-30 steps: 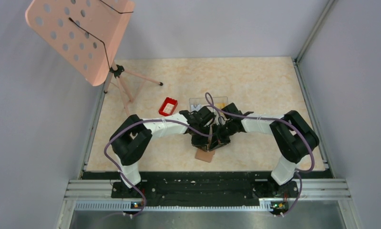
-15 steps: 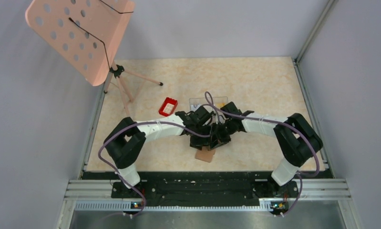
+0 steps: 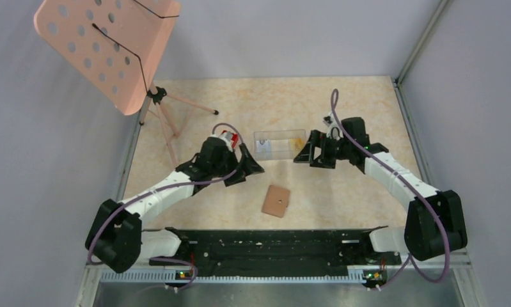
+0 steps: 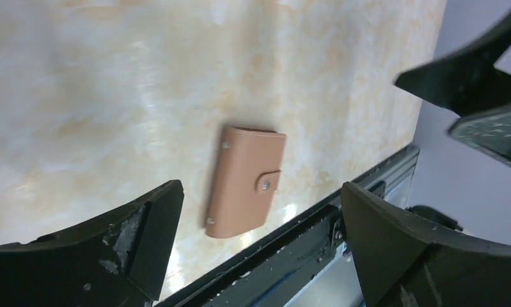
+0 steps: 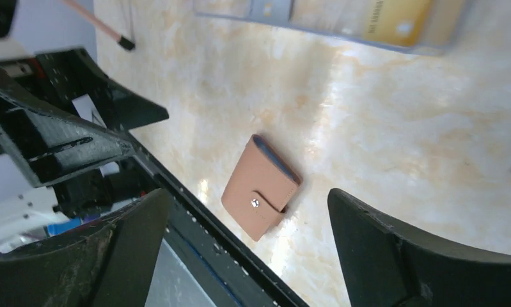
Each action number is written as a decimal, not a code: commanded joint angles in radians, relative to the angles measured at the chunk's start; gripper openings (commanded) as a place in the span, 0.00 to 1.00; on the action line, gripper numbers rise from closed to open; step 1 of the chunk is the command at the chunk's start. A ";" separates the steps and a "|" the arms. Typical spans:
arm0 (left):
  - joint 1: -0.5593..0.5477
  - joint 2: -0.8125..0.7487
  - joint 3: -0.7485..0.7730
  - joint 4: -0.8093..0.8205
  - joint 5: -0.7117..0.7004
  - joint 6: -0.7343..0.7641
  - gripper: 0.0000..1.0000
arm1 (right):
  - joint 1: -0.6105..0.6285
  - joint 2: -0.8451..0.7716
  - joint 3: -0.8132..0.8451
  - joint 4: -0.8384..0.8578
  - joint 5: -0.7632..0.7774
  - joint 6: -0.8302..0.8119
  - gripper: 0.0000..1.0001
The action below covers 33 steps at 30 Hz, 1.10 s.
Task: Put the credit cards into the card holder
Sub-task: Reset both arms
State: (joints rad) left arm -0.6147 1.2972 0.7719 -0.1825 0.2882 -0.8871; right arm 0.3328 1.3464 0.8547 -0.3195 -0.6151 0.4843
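The tan card holder [image 3: 275,201] lies closed and flat on the table near the front edge, its stud facing up [image 4: 246,181] [image 5: 260,187]. Nothing touches it. My left gripper [image 3: 249,167] hovers open to its upper left, jaws wide and empty [image 4: 259,256]. My right gripper [image 3: 307,153] hovers open to its upper right, also empty [image 5: 247,198]. A yellow credit card [image 5: 393,16] and a pale one [image 5: 272,7] lie inside the clear plastic box [image 3: 279,142].
A small red tray [image 3: 224,134] is partly hidden behind the left arm. A pink perforated music stand [image 3: 105,45] on a tripod [image 3: 166,118] stands at the back left. The black rail [image 3: 272,240] runs just in front of the card holder.
Both grippers were shut together over the card holder. They have opened and drawn apart, the left to the left, the right to the back right, leaving it closed on the table.
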 commanded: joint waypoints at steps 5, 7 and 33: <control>0.184 -0.260 -0.179 0.104 0.018 -0.035 0.99 | -0.209 -0.147 -0.113 0.036 -0.036 0.054 0.99; 0.201 -0.303 -0.171 0.030 -0.076 -0.005 0.99 | -0.227 -0.188 -0.117 0.001 0.025 0.033 0.99; 0.398 -0.292 -0.428 0.668 -0.678 0.816 0.99 | -0.230 -0.410 -0.608 0.782 0.923 -0.349 0.97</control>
State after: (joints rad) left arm -0.2756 0.9215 0.3916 0.2413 -0.4664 -0.1741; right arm 0.1081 0.8886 0.3008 0.1429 0.2192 0.2413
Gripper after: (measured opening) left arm 0.991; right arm 0.974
